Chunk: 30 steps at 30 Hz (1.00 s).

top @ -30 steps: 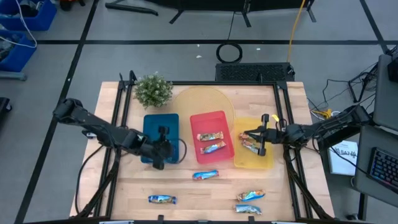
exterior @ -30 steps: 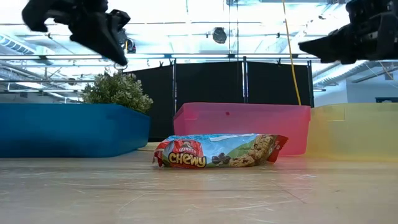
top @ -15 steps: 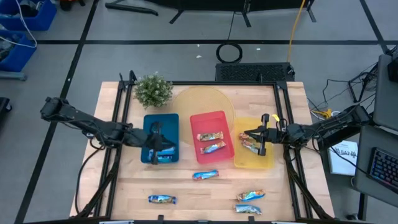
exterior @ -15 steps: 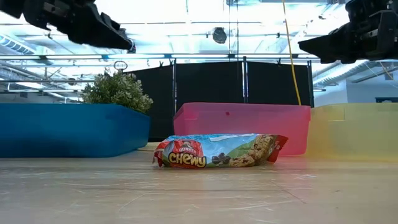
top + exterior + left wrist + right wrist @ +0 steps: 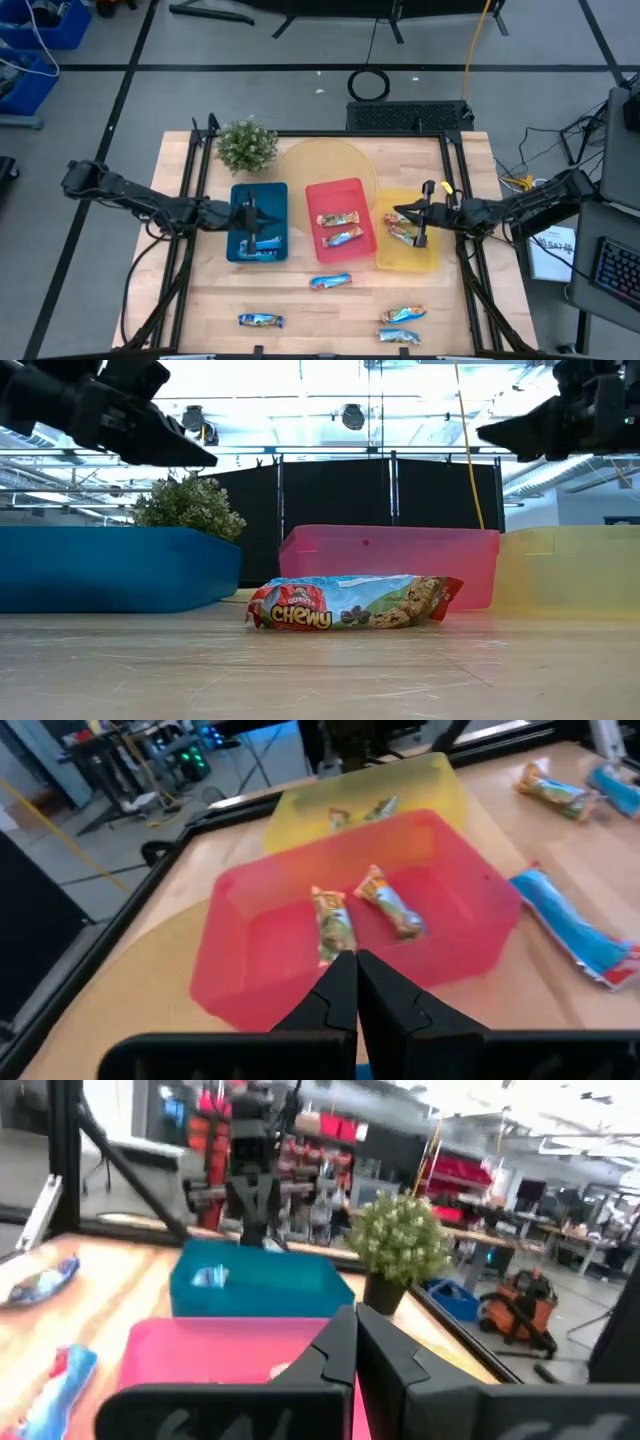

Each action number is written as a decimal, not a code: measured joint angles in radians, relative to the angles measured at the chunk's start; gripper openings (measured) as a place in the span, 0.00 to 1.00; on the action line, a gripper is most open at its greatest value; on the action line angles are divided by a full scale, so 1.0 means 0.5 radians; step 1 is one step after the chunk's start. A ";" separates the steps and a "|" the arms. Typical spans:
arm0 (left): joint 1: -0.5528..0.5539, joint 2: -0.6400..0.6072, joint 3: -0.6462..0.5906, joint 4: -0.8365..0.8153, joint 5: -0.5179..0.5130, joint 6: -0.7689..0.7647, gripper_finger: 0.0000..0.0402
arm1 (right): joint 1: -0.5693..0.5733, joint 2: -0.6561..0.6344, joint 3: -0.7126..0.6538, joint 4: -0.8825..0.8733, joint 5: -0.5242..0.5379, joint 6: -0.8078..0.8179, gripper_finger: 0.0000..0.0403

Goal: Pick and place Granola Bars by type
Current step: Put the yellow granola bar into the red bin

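Observation:
Several foil-wrapped Granola Bars show in the high view. Two lie in the blue tray (image 5: pixel 240 200) at its near end (image 5: pixel 263 251). Two lie in the red tray (image 5: pixel 315 190), and at least one (image 5: pixel 400 232) in the yellow tray (image 5: pixel 435 262). Others lie loose on the table near its near edge (image 5: pixel 330 281), (image 5: pixel 260 320), (image 5: pixel 402 314). My left gripper (image 5: pixel 256 218) hovers shut over the blue tray, holding nothing. My right gripper (image 5: pixel 405 214) hovers shut over the yellow tray, also empty. In the low view both grippers, left (image 5: pixel 200 458) and right (image 5: pixel 490 432), stand well above the trays.
A small potted plant (image 5: pixel 246 145) stands at the table's far left, behind the blue tray. A round pale mat (image 5: pixel 325 160) lies behind the red tray. Black rails run along the table's left and right sides. Bare wood shows between the trays and the loose bars.
My left gripper has drawn back from the blue tray's near end toward the far side, staying above the tray. Two bars now show at the near end of the blue tray, where the gripper stood before.

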 joint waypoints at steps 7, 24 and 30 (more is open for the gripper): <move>0.045 0.000 -0.017 -0.024 0.002 -0.020 0.01 | 0.106 0.331 0.606 -0.715 0.195 0.072 0.00; 0.045 0.000 -0.017 -0.091 0.005 -0.203 0.12 | 0.985 1.875 2.234 -2.594 0.722 1.061 0.00; 0.044 0.000 -0.017 -0.090 0.008 -0.205 0.09 | 1.204 2.162 2.532 -3.022 0.344 1.737 0.00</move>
